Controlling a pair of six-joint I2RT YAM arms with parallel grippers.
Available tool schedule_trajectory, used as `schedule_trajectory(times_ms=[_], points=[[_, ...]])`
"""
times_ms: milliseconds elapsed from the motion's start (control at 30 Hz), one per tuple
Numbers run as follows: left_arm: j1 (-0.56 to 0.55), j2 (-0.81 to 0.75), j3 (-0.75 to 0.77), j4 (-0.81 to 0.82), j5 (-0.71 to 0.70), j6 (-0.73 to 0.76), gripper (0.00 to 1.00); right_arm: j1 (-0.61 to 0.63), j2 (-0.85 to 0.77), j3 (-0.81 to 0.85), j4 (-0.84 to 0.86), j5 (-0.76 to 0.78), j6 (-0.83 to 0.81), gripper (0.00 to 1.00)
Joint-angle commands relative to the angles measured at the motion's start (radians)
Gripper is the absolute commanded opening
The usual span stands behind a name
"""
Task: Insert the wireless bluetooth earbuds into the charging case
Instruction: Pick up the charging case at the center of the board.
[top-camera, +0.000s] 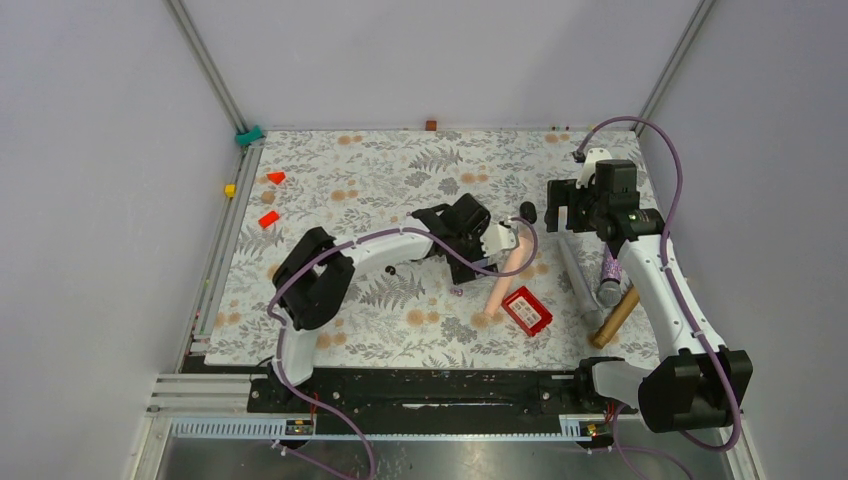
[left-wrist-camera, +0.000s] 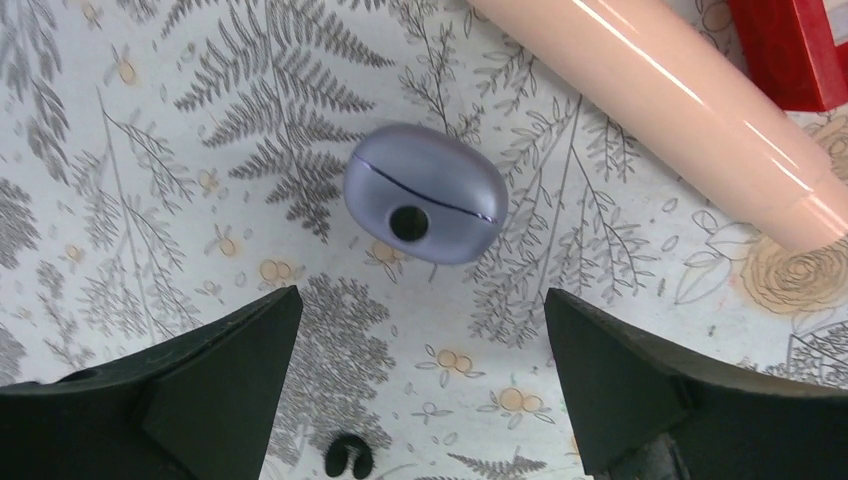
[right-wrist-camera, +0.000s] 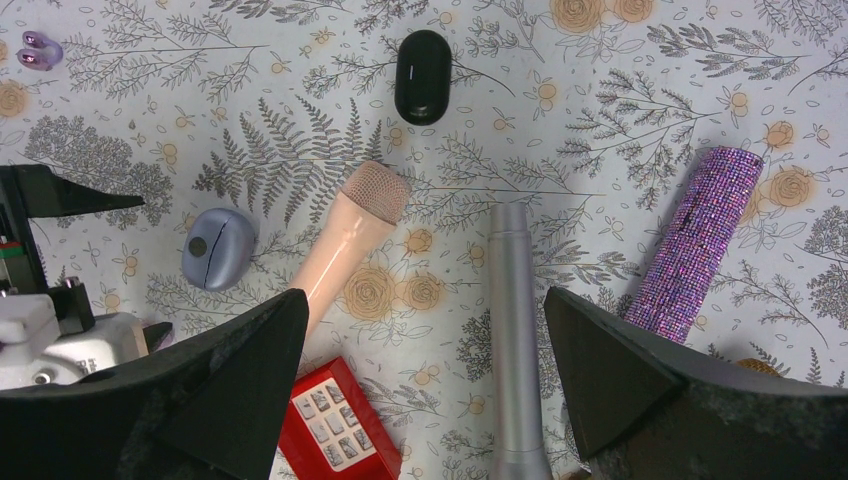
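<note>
The glossy black charging case (top-camera: 528, 212) lies shut on the floral mat, also at the top of the right wrist view (right-wrist-camera: 423, 62). A tiny black two-lobed earbud shape (left-wrist-camera: 348, 456) lies on the mat low between my left fingers; a small dark spot (top-camera: 392, 270) under the left arm may be the same thing. My left gripper (left-wrist-camera: 420, 295) is open and empty, hovering over a lavender case (left-wrist-camera: 425, 192). My right gripper (right-wrist-camera: 425, 295) is open and empty, just right of the black case (top-camera: 562, 205).
A pink cylinder (top-camera: 508, 268) lies right of the left gripper, with a red box (top-camera: 527, 310) at its near end. A silver tube (right-wrist-camera: 512, 330), purple glitter tube (right-wrist-camera: 700, 235) and tan stick (top-camera: 615, 317) lie right. Lavender buds (right-wrist-camera: 40, 48) and red blocks (top-camera: 268, 218) lie apart.
</note>
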Motion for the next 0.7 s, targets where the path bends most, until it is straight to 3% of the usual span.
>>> schedule_trajectory(times_ms=[0, 233, 433, 667], points=[[0.003, 0.058, 0.109, -0.017, 0.045, 0.132, 0.93, -0.011, -0.021, -0.003, 0.030, -0.029, 0.011, 0.96], [0.015, 0.135, 0.208, -0.100, 0.106, 0.254, 0.87, -0.024, -0.018, -0.004, 0.030, -0.040, 0.017, 0.95], [0.015, 0.186, 0.261, -0.161, 0.145, 0.278, 0.86, -0.027, -0.010, -0.004, 0.029, -0.048, 0.018, 0.95], [0.016, 0.237, 0.306, -0.206, 0.158, 0.289, 0.76, -0.029, -0.004, -0.004, 0.030, -0.052, 0.018, 0.94]])
